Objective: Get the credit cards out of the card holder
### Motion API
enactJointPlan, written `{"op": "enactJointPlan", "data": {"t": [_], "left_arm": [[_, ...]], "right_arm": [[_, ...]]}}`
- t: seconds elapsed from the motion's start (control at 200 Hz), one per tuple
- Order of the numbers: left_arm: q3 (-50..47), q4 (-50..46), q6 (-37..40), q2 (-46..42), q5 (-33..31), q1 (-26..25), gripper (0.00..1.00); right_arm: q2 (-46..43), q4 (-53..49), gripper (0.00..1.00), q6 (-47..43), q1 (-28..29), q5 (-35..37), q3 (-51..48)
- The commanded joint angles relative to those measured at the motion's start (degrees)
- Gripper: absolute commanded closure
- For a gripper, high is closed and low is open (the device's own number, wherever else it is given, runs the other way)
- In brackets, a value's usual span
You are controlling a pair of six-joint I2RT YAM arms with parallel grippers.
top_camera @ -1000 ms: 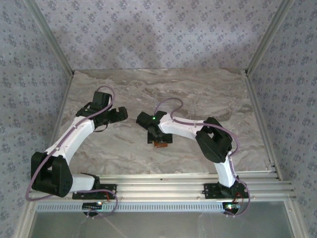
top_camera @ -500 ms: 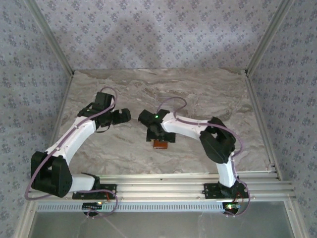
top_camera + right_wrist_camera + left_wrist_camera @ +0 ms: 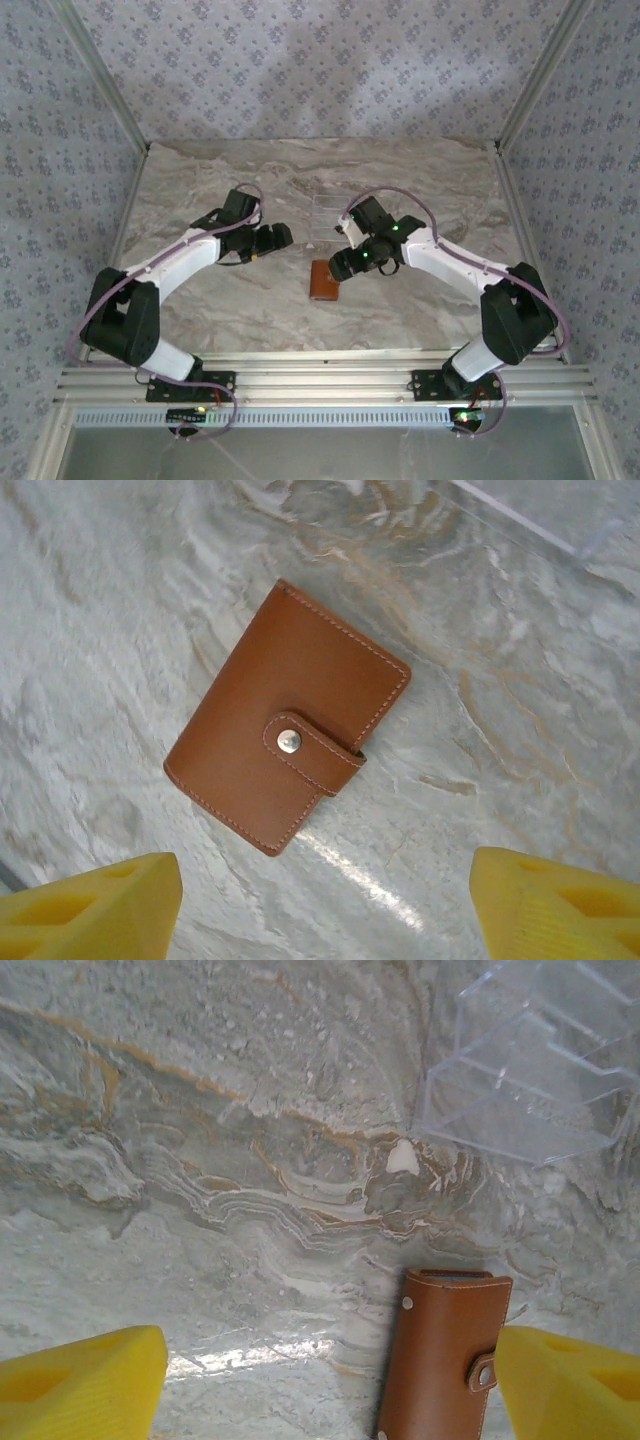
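Card holder lies flat on the marble table, strap snapped shut, between my two arms. My right gripper hangs just beside it, angled down over it, jaws spread wide with nothing in them. My left gripper reaches in from the other side, a little farther off, equally wide and empty. A clear ridged tray sits just behind.

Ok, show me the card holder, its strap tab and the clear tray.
card holder (image 3: pixel 300 680): right wrist view, front leather face.
strap tab (image 3: pixel 325 760): right wrist view, beside its snap.
clear tray (image 3: pixel 530 1070): left wrist view, ridged middle.
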Motion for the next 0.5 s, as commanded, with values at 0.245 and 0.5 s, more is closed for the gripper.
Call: {"op": "enactJointPlan", "data": {"t": [0.245,0.5], "left_arm": [[-2.9,2.9,-4.1,0.7,2.5,-0.1,0.14],[-7.1,8.6,-7.5,0.9,5.6,0.7,0.14]], "right_arm": [[3.9,1.6,0.30,-42.1,0.1,-3.2,-0.4],[12.0,-0.2,0.35,-48.2,2.6,-0.3,4.8]]}}
